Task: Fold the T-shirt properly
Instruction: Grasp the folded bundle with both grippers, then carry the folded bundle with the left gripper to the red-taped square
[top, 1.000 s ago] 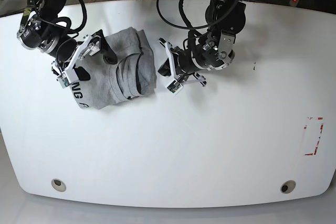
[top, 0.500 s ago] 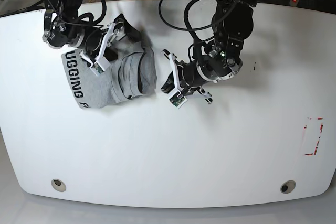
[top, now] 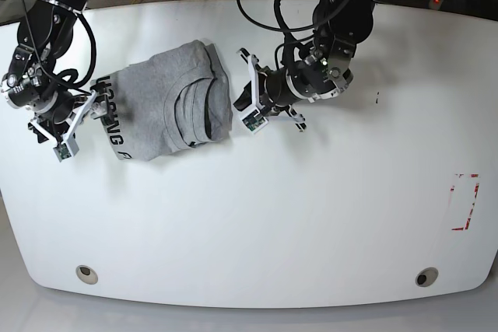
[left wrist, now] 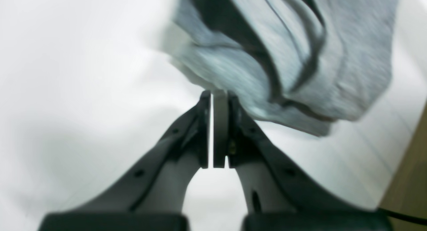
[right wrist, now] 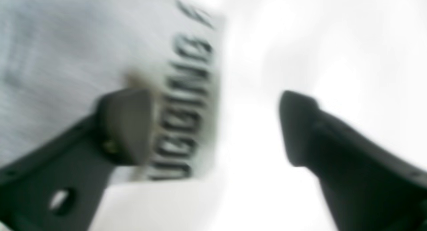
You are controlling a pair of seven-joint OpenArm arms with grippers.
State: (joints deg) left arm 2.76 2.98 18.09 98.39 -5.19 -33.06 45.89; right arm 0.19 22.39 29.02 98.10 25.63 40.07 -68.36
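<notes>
Shirt status: T-shirt [top: 167, 103] lies bunched in a rough folded bundle on the white table [top: 257, 223], upper-left area in base view; heather grey, black lettering running down its left edge in base view, partly readable; curved folds and a dark opening on its right half, near the collar side.

Left gripper [top: 247, 103] sits just beside the shirt's right edge in base view; jaws pressed together, clenched on nothing; left wrist view shows the two fingers [left wrist: 203, 131] flat against each other with only a thin slit between, tips close to the hem of the grey cloth [left wrist: 283, 57]; cannot tell whether the tips touch the fabric, frame is blurred.

Right gripper [top: 74, 126] is at the shirt's left edge in base view, by the lettered border; jaws spread apart, nothing grasped; right wrist view, heavily blurred, shows one finger [right wrist: 123, 124] over the grey cloth next to the black letters [right wrist: 190, 101], the other finger over bare white table; the shirt's printed edge falls between the two; contact with cloth cannot be told.

Arms are well apart, one each side of the bundle; a red-marked rectangle [top: 465, 201] is on the table far right in base view; two round holes near the table's front edge [top: 87, 274].
</notes>
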